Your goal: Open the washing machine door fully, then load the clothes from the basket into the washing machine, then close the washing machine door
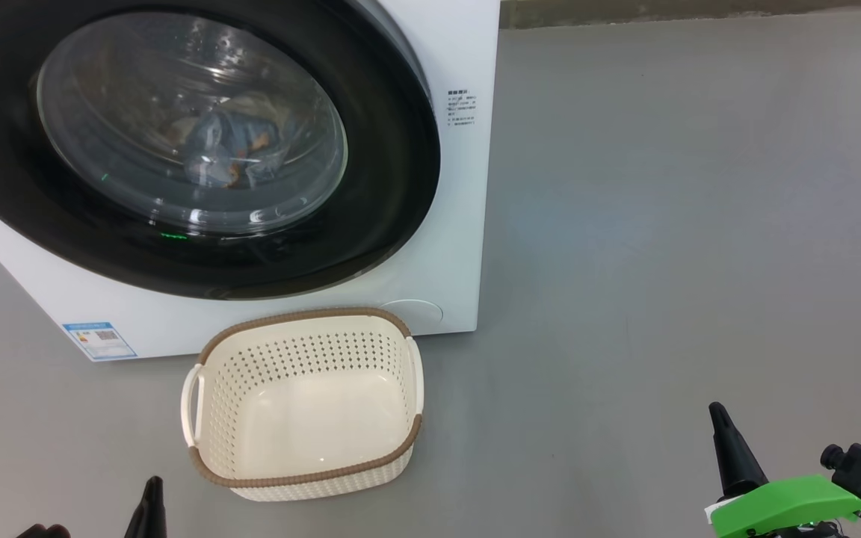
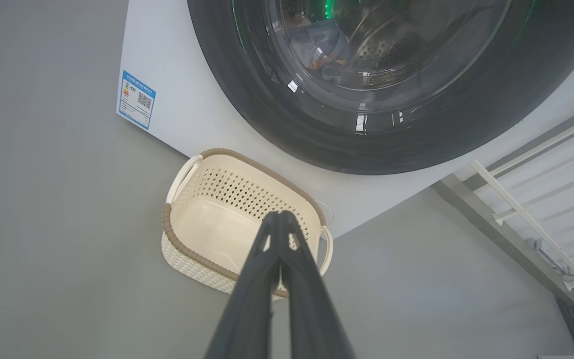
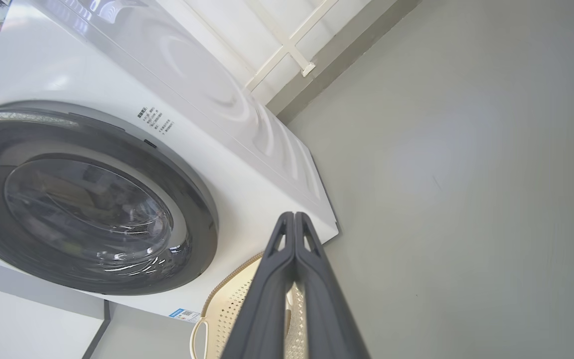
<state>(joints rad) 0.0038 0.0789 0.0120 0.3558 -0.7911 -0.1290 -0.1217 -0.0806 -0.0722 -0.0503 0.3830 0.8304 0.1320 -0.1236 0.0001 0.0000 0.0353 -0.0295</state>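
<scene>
The white washing machine (image 1: 430, 224) stands with its round black-ringed door (image 1: 371, 224) shut against the front. Through the glass I see the light blue clothes (image 1: 229, 149) lying in the drum, also the clothes (image 2: 317, 47) in the left wrist view. The cream basket (image 1: 303, 456) sits on the floor in front of the machine with nothing in it. My left gripper (image 1: 152, 486) is low at the bottom left, shut and holding nothing, as the left gripper (image 2: 279, 215) shows. My right gripper (image 1: 718, 411) is at the bottom right, shut and holding nothing, like the right gripper (image 3: 293, 215).
Grey floor (image 1: 662, 224) stretches to the right of the machine. A blue label sticker (image 1: 98, 340) marks the machine's lower left front. A pale railing (image 2: 526, 209) runs along the wall beside the machine.
</scene>
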